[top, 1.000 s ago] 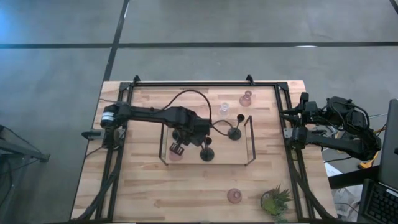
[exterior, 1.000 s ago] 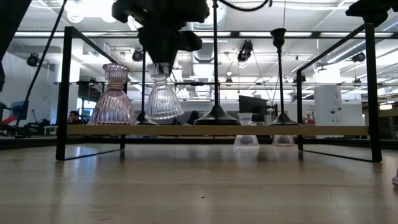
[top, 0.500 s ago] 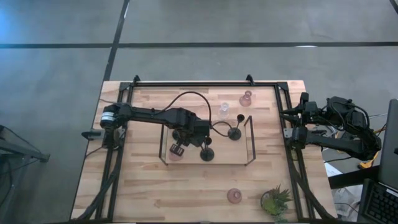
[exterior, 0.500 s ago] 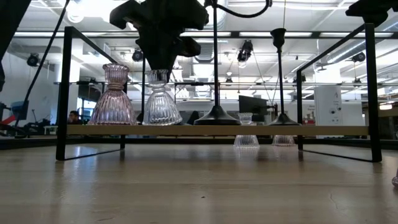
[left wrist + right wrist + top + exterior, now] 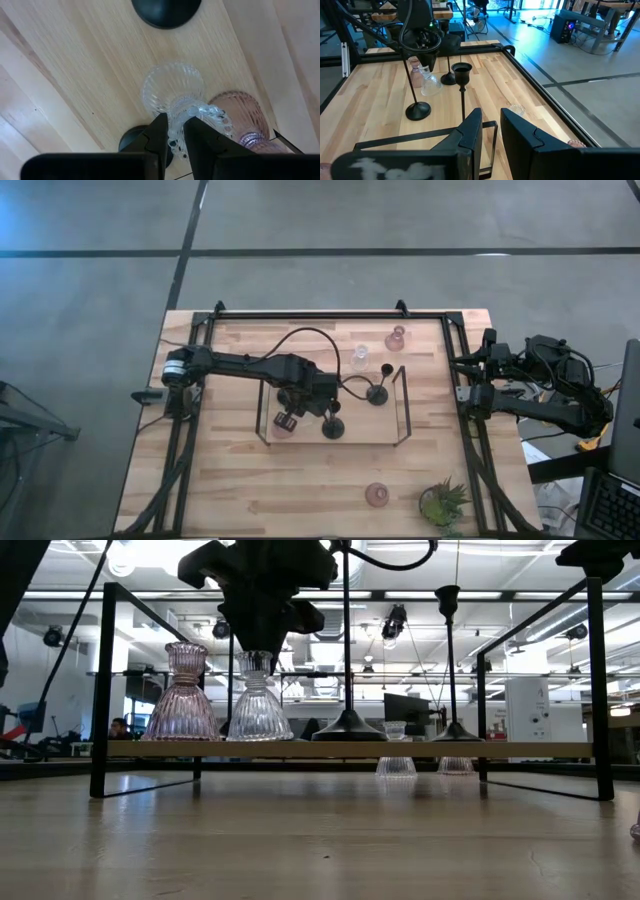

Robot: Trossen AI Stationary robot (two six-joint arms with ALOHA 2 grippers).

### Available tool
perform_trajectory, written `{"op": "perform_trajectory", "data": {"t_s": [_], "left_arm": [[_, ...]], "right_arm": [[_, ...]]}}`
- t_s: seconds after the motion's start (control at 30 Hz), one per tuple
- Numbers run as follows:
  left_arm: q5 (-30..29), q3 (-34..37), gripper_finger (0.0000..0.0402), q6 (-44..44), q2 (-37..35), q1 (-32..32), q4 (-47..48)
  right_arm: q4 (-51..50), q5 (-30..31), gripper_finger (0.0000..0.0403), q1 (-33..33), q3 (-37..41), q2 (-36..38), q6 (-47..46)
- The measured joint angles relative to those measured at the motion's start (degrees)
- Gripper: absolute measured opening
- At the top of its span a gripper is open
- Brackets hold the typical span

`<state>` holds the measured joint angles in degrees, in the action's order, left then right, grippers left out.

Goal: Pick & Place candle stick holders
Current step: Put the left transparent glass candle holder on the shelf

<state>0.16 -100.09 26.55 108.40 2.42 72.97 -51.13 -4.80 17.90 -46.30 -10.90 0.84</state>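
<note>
The left gripper (image 5: 174,142) is down over the raised wooden tray (image 5: 362,432) in the middle of the table (image 5: 230,490), fingers slightly parted around the rim of a clear glass holder (image 5: 172,92). From table height that clear holder (image 5: 259,710) has its base on the tray, just beside a pink glass holder (image 5: 183,698). Three black holders are on the tray too, two round bases (image 5: 332,429) near the gripper and one (image 5: 377,393) farther toward the right side.

Off the tray, another clear glass holder (image 5: 361,355) and a pink one (image 5: 396,338) sit near the far edge of the table, and one more pink holder (image 5: 376,495) is near the front edge by the small green plant (image 5: 443,502).

The right gripper (image 5: 490,132) waits off at the table's right edge, holding nothing, with a narrow gap between its fingers.
</note>
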Motion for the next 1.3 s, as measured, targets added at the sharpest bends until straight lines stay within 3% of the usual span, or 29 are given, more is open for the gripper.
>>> {"op": "perform_trajectory", "data": {"t_s": [0.73,1.1,1.3], "left_arm": [[-2.3,0.0,0.0063,-1.1,0.0,0.0,-0.8],[-3.7,0.0,0.0132,-1.9,0.0,0.0,-1.3],[-4.8,0.0,0.0136,-2.0,0.0,0.0,-1.4]], "right_arm": [[0.0,0.0,0.0063,0.0,0.0,0.0,0.0],[0.0,0.0,0.0063,0.0,0.0,0.0,0.0],[0.0,0.0,0.0063,0.0,0.0,0.0,0.0]]}}
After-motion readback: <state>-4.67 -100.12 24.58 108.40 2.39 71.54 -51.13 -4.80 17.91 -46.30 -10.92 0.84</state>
